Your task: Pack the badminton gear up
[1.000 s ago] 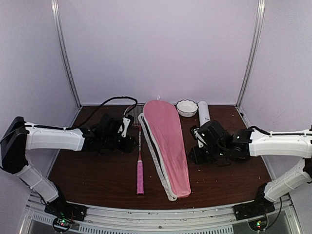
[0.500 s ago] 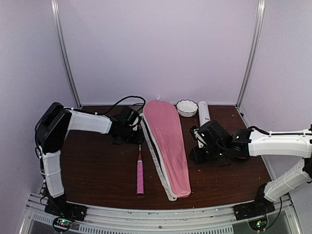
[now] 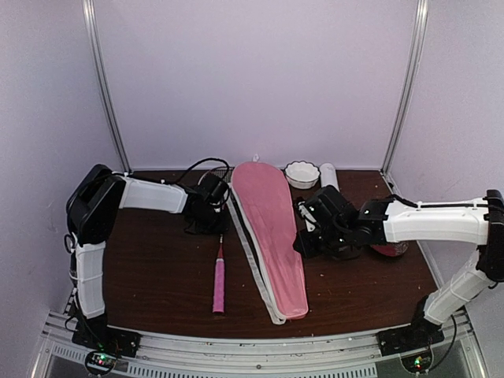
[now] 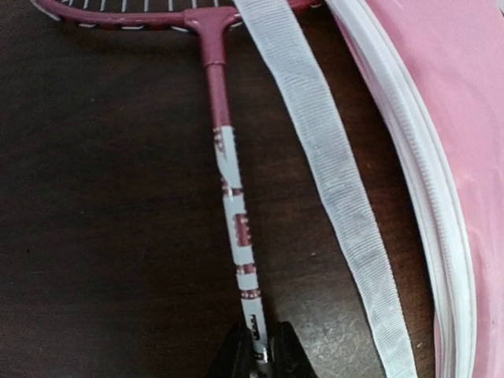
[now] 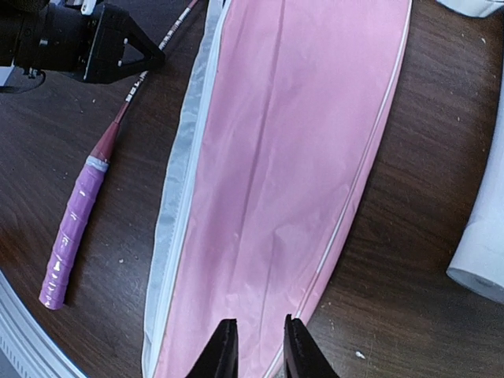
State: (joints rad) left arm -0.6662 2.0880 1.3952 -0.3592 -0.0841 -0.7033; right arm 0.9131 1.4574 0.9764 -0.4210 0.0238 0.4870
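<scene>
One racket lies left of the long pink cover (image 3: 269, 232); its pink handle (image 3: 219, 290) points to the near edge and its head is at the back. My left gripper (image 3: 213, 213) is shut on the racket's white patterned shaft (image 4: 235, 213) well below the head (image 4: 134, 11). My right gripper (image 5: 258, 346) is open and empty, low over the cover's narrow part (image 5: 283, 181), near its right edge. The long white tube (image 3: 329, 178) lies at the back right. No shuttlecocks and no second racket show.
A small white scalloped bowl (image 3: 302, 173) stands to the right of the cover's wide back end. A red patterned dish (image 3: 391, 250) peeks from under my right arm. The cover's white strap (image 4: 331, 181) lies between the racket shaft and the cover. The tube also shows in the right wrist view (image 5: 482, 252).
My left arm folded back and its gripper closed on the racket shaft; the handle shifted left and tilted. My right gripper moved left over the cover, uncovering the red dish.
</scene>
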